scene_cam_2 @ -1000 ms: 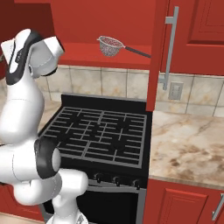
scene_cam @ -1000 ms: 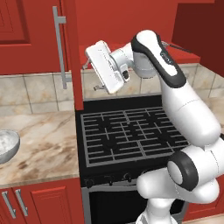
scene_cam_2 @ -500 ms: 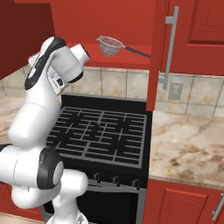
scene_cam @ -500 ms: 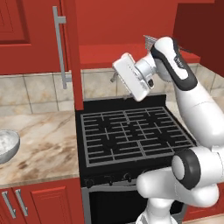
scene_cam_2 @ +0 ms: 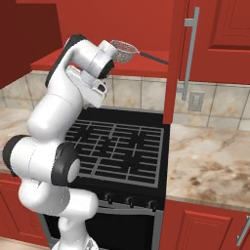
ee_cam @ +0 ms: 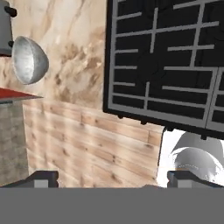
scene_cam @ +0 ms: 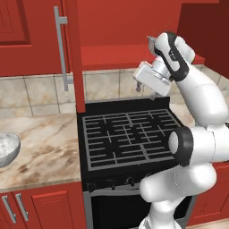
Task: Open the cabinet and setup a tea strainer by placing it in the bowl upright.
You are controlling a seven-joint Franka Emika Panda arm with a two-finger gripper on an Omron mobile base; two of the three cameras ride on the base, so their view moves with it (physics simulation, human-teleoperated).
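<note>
Cabinet (scene_cam_2: 181, 58) door swung open, shelf exposed. Tea strainer (scene_cam_2: 125, 51) lies on shelf, handle pointing right. Gripper (ee_cam: 112, 177) fingers apart, empty, raised near shelf, aimed down over stove (scene_cam: 125, 136); likely repositioning to reach strainer. Bowl (scene_cam: 8, 148) waits on far-left counter (scene_cam: 42, 147).

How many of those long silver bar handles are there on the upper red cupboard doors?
2. One long silver handle is on the open door left of the stove in the left base view; the other is on the door right of the stove in the right base view. Others may lie outside the pictures.
</note>
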